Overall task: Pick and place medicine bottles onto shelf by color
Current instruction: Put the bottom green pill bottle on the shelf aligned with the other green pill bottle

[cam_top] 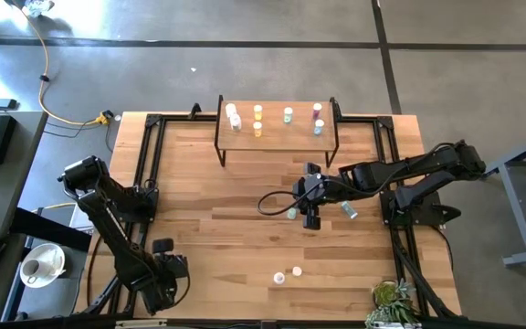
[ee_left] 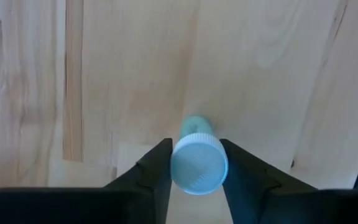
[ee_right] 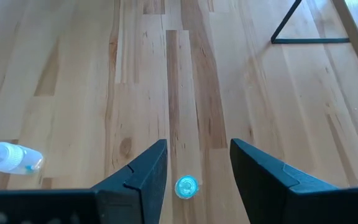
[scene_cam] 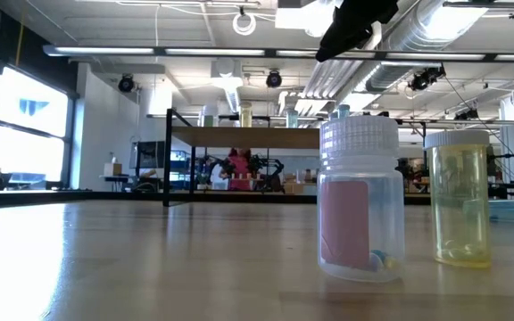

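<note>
The wooden table (cam_top: 245, 228) stands on a grey concrete floor (cam_top: 245, 55), where a yellow cable (cam_top: 53, 100) trails. Beyond it lies an open workshop: large bright windows (scene_cam: 25, 125) along one side, exposed ceiling ducts (scene_cam: 435, 36) overhead, and cluttered benches (scene_cam: 239, 178) far behind.
</note>
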You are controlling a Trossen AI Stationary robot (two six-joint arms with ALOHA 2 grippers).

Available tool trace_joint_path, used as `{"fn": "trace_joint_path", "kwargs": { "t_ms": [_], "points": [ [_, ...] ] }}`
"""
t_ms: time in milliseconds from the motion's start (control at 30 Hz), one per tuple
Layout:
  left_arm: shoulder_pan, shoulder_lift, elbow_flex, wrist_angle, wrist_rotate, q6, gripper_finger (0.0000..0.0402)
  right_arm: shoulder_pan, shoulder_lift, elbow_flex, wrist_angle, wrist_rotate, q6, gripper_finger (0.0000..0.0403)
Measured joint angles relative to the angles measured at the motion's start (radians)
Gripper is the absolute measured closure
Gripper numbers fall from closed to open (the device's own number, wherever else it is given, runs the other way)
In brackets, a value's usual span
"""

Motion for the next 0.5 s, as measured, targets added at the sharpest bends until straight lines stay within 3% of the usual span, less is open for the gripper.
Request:
{"fn": "trace_joint_path", "kwargs": {
  "t_ms": [267, 500],
  "points": [
    [0.084, -0.028, 0.0, 0.0, -0.005, 0.16, 0.0291, 0.028, 0.0, 0.063, -0.053, 0.0, 0.023, 0.0236],
    [0.211, -0.077, 0.0, 0.003, -0.055, 0.407, 0.029, 0.065, 0.0, 0.088, -0.051, -0.001, 0.049, 0.0236]
  ]
}}
